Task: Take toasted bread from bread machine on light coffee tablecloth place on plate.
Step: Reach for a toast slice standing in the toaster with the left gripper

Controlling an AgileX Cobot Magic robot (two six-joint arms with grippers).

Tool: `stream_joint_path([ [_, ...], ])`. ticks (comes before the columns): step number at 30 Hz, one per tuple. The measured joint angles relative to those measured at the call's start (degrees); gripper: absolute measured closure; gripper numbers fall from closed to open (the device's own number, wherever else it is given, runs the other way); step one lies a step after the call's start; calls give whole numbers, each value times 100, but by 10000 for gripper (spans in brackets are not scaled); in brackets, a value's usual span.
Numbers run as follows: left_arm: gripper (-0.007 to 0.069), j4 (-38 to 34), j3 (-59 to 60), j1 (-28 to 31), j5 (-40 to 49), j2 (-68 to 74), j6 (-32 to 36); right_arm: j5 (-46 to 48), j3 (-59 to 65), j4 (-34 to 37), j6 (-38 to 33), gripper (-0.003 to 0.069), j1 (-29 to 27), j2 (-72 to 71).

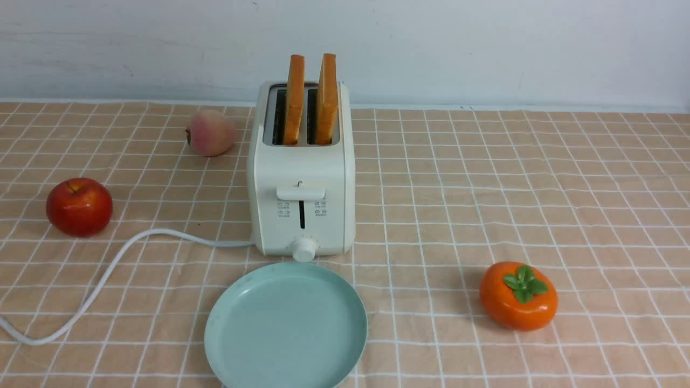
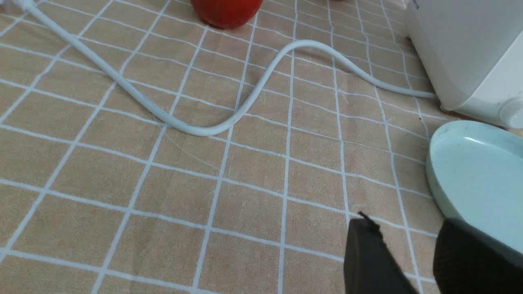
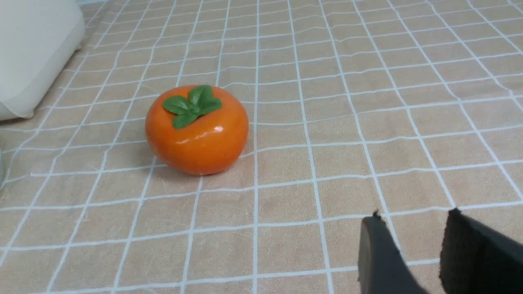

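The cream-white bread machine (image 1: 302,178) stands mid-table on the light coffee tablecloth (image 1: 539,188). Two toasted bread slices stand upright in its slots, the left one (image 1: 294,99) and the right one (image 1: 327,99). The empty mint-green plate (image 1: 285,328) lies just in front of it. Neither gripper shows in the front view. My left gripper (image 2: 404,228) is open and empty, low over the cloth beside the plate's rim (image 2: 478,175), with the bread machine's corner (image 2: 461,49) beyond. My right gripper (image 3: 412,220) is open and empty over bare cloth, away from the bread machine (image 3: 32,49).
The white cord (image 1: 108,269) snakes from the bread machine to the front left and also shows in the left wrist view (image 2: 253,94). A red apple (image 1: 79,207) sits at the left, a peach (image 1: 210,133) back left, and an orange persimmon (image 1: 518,295) front right (image 3: 197,128).
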Motion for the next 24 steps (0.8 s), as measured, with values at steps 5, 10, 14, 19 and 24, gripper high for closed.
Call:
stream_joint_path([
  [5,386,0,0,0,0,0,0,0,0,0,0,420,0,0],
  [10,386,0,0,0,0,0,0,0,0,0,0,420,0,0],
  [14,386,0,0,0,0,0,0,0,0,0,0,420,0,0],
  [19,386,32,0,0,-12,0,5,0,0,0,0,420,0,0],
  [24,386,-404,0,0,-385,0,-250,7,0,-51,0,420,0,0],
])
